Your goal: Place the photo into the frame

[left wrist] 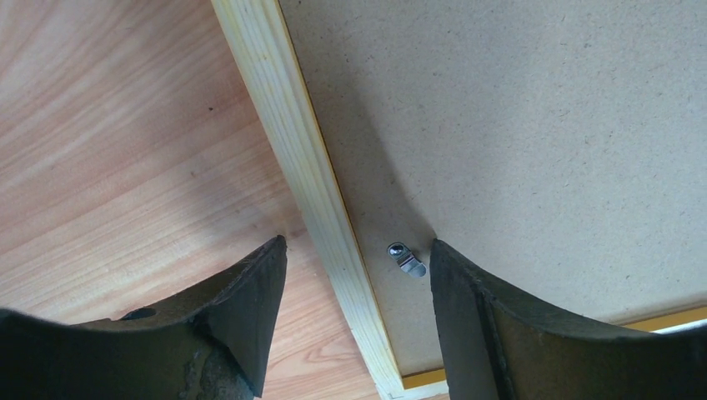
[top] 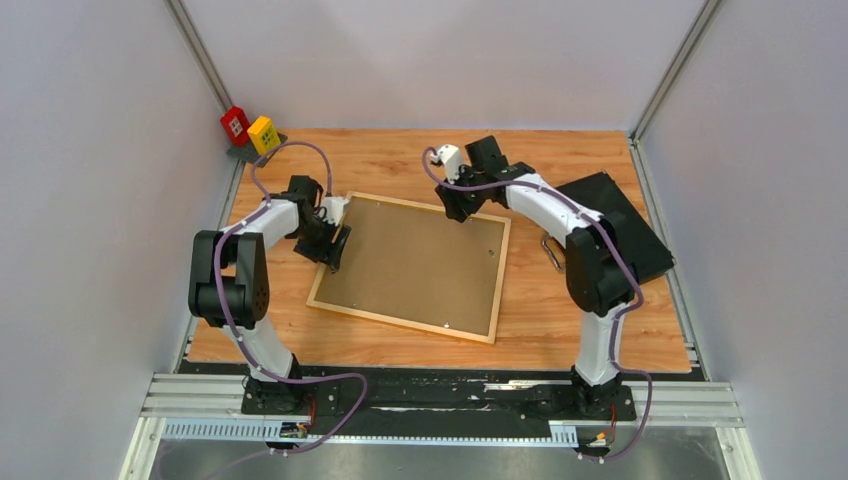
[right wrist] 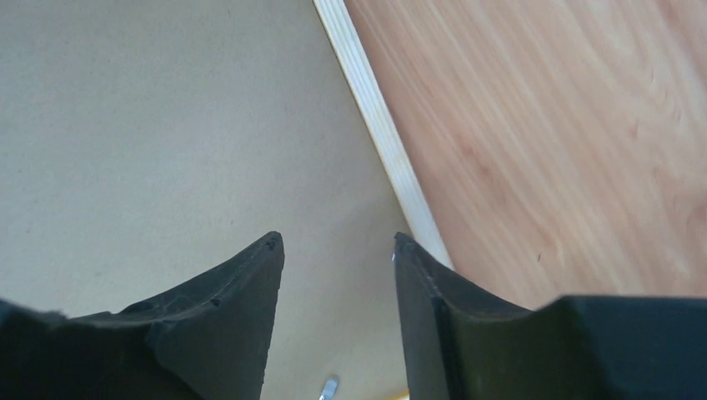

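Brown hardboard panel (top: 415,262) fills the face-down light-wood frame (top: 400,321), photo unseen; left gripper (left wrist: 358,250) and right gripper (right wrist: 333,242) spread at its rim.

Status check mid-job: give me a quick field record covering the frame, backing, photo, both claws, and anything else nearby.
frame: flat on the table, light wood back facing up
backing panel: brown hardboard, seated inside the frame
photo: not visible in any view
left claw: open, straddling the frame's left rail, beside a metal clip
right claw: open, over the backing panel next to the far rail
black case: on the table, right of the frame
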You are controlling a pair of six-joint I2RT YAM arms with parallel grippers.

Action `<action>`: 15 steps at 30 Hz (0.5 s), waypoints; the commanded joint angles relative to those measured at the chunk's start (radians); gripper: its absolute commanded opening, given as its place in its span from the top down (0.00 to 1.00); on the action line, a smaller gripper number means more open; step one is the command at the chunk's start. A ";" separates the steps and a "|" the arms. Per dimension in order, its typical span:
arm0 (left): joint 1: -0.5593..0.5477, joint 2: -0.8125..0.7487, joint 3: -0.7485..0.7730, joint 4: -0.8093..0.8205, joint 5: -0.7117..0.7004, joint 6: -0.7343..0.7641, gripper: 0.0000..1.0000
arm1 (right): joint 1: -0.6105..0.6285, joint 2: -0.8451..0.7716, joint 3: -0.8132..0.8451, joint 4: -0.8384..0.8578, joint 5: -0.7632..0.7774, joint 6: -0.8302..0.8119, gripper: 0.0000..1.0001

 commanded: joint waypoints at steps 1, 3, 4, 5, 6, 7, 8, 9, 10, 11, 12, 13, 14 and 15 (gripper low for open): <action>-0.006 0.006 -0.015 0.048 -0.002 -0.011 0.30 | -0.033 -0.146 -0.123 0.024 0.028 0.172 0.47; -0.006 0.002 -0.018 0.045 -0.001 -0.008 0.33 | -0.046 -0.209 -0.195 0.024 0.033 0.208 0.46; -0.007 -0.001 -0.022 0.045 -0.002 -0.005 0.34 | -0.054 -0.236 -0.231 0.024 0.035 0.220 0.46; -0.007 -0.005 -0.024 0.045 -0.002 -0.004 0.35 | -0.061 -0.261 -0.264 0.026 0.037 0.228 0.46; -0.007 -0.007 -0.028 0.043 -0.001 -0.002 0.36 | -0.069 -0.286 -0.296 0.026 0.039 0.233 0.46; -0.006 -0.013 -0.029 0.041 0.001 -0.002 0.38 | -0.077 -0.308 -0.325 0.026 0.041 0.237 0.46; -0.006 -0.019 -0.033 0.038 0.003 0.000 0.38 | -0.087 -0.327 -0.356 0.025 0.043 0.242 0.46; -0.006 -0.022 -0.035 0.037 0.005 0.001 0.40 | -0.097 -0.347 -0.384 0.026 0.042 0.246 0.46; -0.006 -0.028 -0.038 0.035 0.009 0.004 0.41 | -0.110 -0.364 -0.407 0.024 0.038 0.252 0.46; -0.006 -0.031 -0.040 0.034 0.010 0.004 0.43 | -0.126 -0.379 -0.429 0.024 0.030 0.261 0.46; -0.006 -0.036 -0.043 0.034 0.012 0.004 0.44 | -0.143 -0.391 -0.449 0.026 0.016 0.270 0.46; -0.006 -0.038 -0.045 0.034 0.012 0.004 0.46 | -0.160 -0.402 -0.466 0.026 0.002 0.279 0.46; -0.006 -0.040 -0.048 0.034 0.013 0.003 0.47 | -0.181 -0.410 -0.481 0.028 -0.016 0.289 0.46; -0.006 -0.042 -0.048 0.034 0.015 0.001 0.49 | -0.201 -0.412 -0.499 0.030 -0.038 0.303 0.45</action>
